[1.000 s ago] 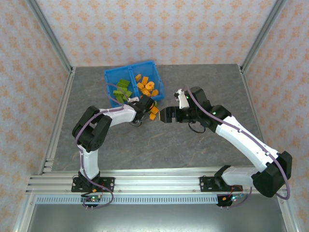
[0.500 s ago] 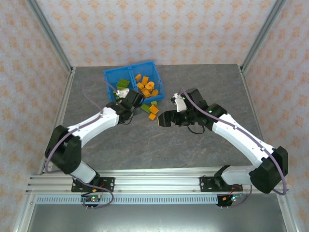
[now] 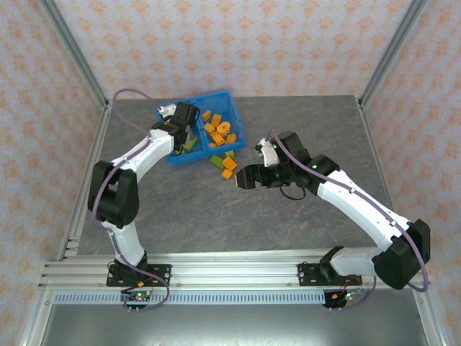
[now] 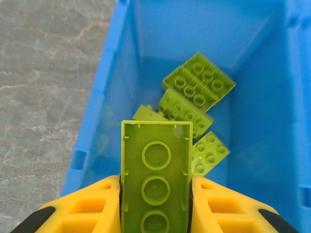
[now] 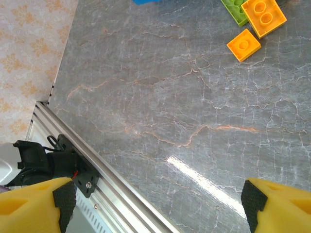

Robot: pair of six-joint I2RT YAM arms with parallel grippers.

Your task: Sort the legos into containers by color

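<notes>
Swung over from the loose bricks (image 3: 227, 166) lying just near of the blue bin (image 3: 216, 94), the left gripper (image 4: 155, 204) clamps a yellow-green lego (image 4: 155, 155) above the sorted greens (image 4: 197, 92) in the left compartment (image 4: 209, 29), apparently ready to drop it, while the right gripper (image 3: 243, 176) waits wide-jawed and empty beside those strays.

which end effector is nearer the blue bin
Left. The left end effector is over the blue bin, gripping a green brick; the right end effector hangs open over the table beside it.
</notes>
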